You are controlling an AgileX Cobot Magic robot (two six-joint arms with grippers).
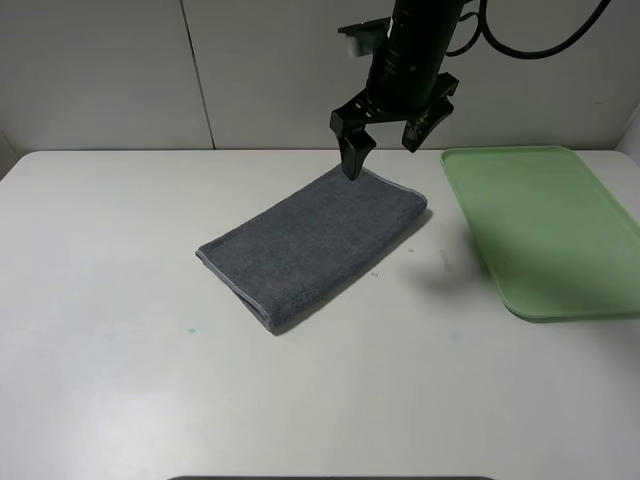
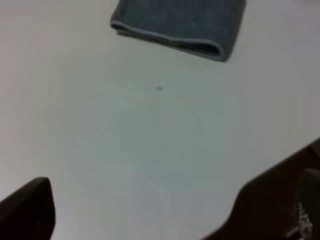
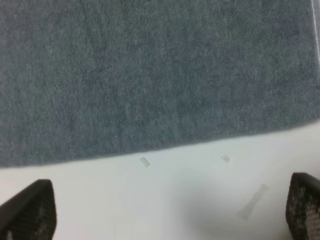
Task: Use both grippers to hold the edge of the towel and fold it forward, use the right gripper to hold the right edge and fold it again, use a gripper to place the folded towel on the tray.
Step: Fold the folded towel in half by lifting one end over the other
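The dark grey towel (image 1: 315,245) lies folded in a slanted rectangle on the white table, its pale hem (image 1: 235,285) showing along the near left end. My right gripper (image 1: 382,158) hangs open high above the table beside the towel's right long edge, nothing between its fingers. In the right wrist view the towel (image 3: 150,75) fills the upper part, and the right gripper (image 3: 167,207) straddles bare table beside its edge. The pale-green tray (image 1: 550,220) sits right of the towel. My left gripper (image 2: 160,210) is open over bare table, well away from the towel (image 2: 175,25); the exterior high view does not show it.
A small teal speck (image 1: 190,330) marks the table left of and nearer than the towel, also seen as a speck (image 2: 159,88) in the left wrist view. Small pale scraps (image 3: 145,162) lie on the table by the towel's edge. A panelled wall stands behind.
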